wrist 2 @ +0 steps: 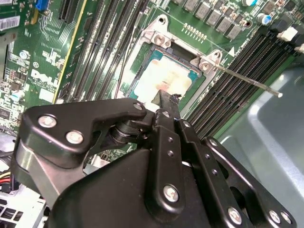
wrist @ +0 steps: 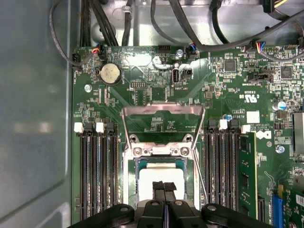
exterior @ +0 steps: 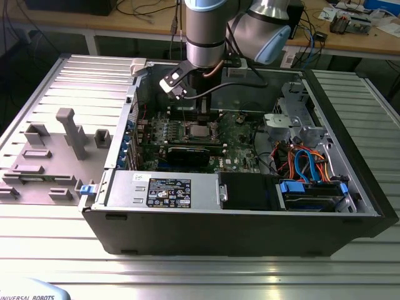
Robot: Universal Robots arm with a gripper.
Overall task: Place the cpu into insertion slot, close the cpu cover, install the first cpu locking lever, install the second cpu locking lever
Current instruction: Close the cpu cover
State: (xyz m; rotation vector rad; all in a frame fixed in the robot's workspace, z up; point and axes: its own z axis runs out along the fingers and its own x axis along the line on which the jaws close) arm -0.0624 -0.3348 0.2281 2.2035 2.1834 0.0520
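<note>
1. Computer case [exterior: 187, 234], open-sided, on tabletop [exterior: 200, 275]: holds green circuit board [wrist: 228, 95].
2. Insertion slot [wrist: 127, 166]: holds cpu [wrist: 147, 175], lying flat.
3. Cpu cover [wrist: 164, 109]: raised open beside the slot.
4. Pincer [wrist: 164, 185]: closed, empty, tips just over the cpu.
</note>
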